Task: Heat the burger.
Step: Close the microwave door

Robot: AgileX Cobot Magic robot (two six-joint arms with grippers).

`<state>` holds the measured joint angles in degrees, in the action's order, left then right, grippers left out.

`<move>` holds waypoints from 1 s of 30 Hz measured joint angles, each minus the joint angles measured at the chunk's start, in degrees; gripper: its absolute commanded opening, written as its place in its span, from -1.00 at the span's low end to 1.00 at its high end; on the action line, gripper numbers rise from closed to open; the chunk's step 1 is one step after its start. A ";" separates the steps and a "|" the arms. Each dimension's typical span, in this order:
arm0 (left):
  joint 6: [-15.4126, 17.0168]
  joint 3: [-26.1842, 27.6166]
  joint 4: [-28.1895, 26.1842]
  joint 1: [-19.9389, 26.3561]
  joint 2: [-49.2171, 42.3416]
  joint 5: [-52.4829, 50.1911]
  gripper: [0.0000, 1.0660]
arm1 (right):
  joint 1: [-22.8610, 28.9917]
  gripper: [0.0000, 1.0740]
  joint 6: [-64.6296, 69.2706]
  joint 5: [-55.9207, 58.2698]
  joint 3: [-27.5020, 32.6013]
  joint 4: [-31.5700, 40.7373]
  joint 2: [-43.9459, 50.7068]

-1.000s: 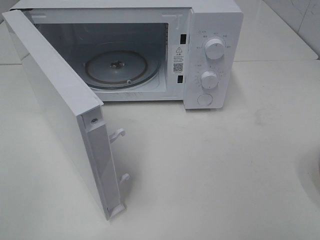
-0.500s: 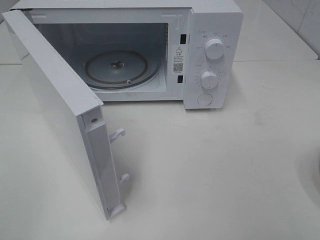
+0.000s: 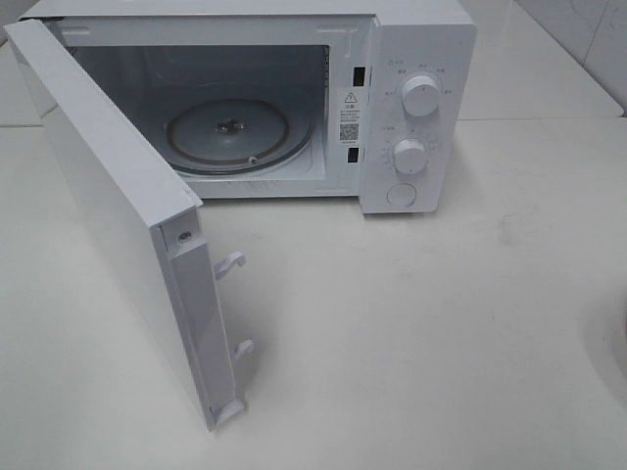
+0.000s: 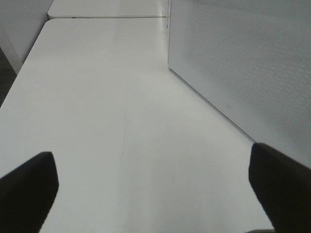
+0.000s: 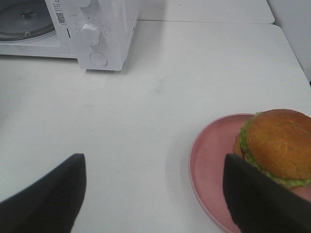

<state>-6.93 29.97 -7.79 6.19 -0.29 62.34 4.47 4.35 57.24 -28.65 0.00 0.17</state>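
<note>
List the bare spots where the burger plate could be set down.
Free: the glass turntable inside the open microwave, and the white table between the swung-out door and the control knobs. Crowded: the table's right side, where the burger sits on its pink plate.

A glossy white tabletop (image 3: 441,323) meets a white tiled wall (image 3: 588,39).
</note>
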 measured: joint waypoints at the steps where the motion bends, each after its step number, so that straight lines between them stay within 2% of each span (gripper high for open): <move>1: 0.00 0.00 0.00 0.00 0.00 0.00 0.88 | 0.00 0.41 0.00 0.00 0.00 0.00 0.00; 30: 0.00 0.00 -0.63 0.00 0.00 0.00 0.87 | 0.00 0.41 0.00 0.00 0.00 0.00 0.00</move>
<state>-6.93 29.97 -8.42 6.19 -0.29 62.34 4.47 4.35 57.24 -28.65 0.00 0.17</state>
